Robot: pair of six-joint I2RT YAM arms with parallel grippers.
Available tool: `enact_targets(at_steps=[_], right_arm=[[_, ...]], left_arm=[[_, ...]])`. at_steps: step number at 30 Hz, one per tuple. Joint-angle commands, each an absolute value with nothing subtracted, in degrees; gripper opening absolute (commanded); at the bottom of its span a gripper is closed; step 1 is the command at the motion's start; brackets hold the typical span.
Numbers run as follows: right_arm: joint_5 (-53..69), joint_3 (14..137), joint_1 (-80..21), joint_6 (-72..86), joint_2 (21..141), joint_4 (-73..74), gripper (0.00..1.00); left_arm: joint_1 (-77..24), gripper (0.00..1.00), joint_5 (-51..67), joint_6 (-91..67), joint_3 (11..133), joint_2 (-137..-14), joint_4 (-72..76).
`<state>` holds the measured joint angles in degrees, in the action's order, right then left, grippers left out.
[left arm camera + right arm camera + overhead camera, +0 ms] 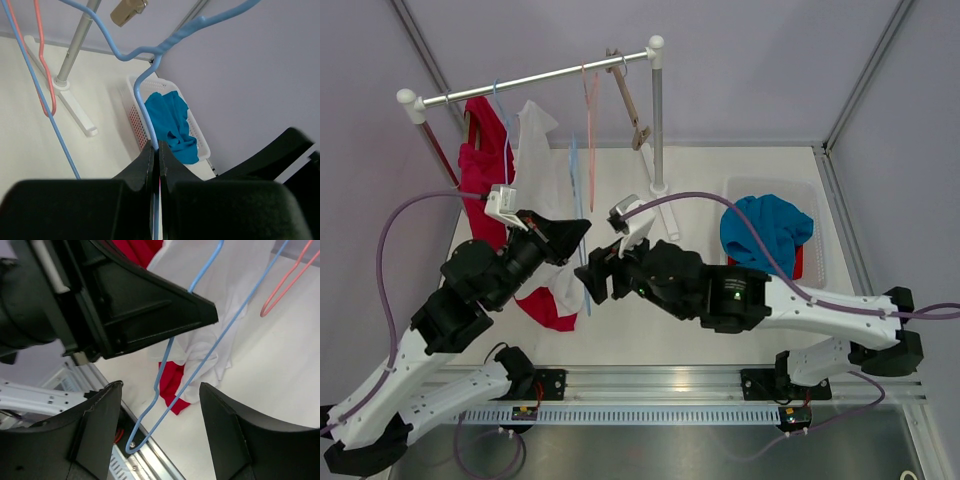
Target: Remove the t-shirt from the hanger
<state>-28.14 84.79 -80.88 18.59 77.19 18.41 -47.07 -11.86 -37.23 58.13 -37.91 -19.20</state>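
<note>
A bare blue wire hanger [574,175] slants down from the rack toward the table's near edge. My left gripper [582,232] is shut on its wire, which in the left wrist view runs up from between the black fingers [156,150]. My right gripper [160,387] is open, its fingers on either side of the hanger's lower corner [197,365] without touching it. Just behind the hanger, a white t-shirt [535,150] and a red t-shirt [480,160] hang from the rail, their lower ends [172,382] at the table. Whether they are on hangers is hidden.
The rack's rail [535,80] also carries a pink hanger [590,100] and a wooden hanger [630,105]; its post and foot [658,185] stand mid-table. A white basket [812,190] with a blue garment [765,230] sits at the right. The aluminium rail runs along the near edge [650,375].
</note>
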Motion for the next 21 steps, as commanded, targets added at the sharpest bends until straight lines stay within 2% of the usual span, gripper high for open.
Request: enact_targets(at_steps=[1,8,11,12,13,18,19,20,21], right_arm=[[-34.1,88.2,-81.5,15.8,79.6,20.2,0.70],[-36.6,90.3,-82.5,15.5,84.8,22.0,0.57],[-40.2,91.0,-82.7,15.2,86.5,22.7,0.44],[-43.5,91.2,-83.2,15.0,86.8,22.8,0.36],[-45.3,91.4,-83.5,14.7,87.3,23.1,0.32],[-49.8,93.2,-84.5,13.2,89.6,24.2,0.29],[-50.8,93.5,-84.6,13.1,90.2,24.8,0.11],[-51.8,93.6,-85.0,13.2,90.6,24.8,0.03],[-53.0,93.5,-85.2,13.3,90.5,24.6,0.00]], left_arm=[[-46.8,0.00,-17.1,-39.4,59.9,-36.9,-13.3],[-46.7,0.00,-18.5,-40.6,59.0,-35.9,-12.2],[-46.7,0.00,-18.1,-41.0,58.9,-35.4,-12.2],[-46.7,0.00,-18.1,-41.0,58.7,-35.3,-12.3],[-46.7,0.00,-18.5,-41.0,58.6,-35.0,-12.4],[-46.7,0.02,-19.6,-40.9,57.1,-33.8,-12.6],[-46.7,0.03,-19.4,-40.8,57.0,-33.7,-12.6],[-46.7,0.04,-19.3,-40.5,56.9,-33.4,-12.7],[-46.7,0.05,-19.4,-40.4,56.5,-33.2,-12.7]])
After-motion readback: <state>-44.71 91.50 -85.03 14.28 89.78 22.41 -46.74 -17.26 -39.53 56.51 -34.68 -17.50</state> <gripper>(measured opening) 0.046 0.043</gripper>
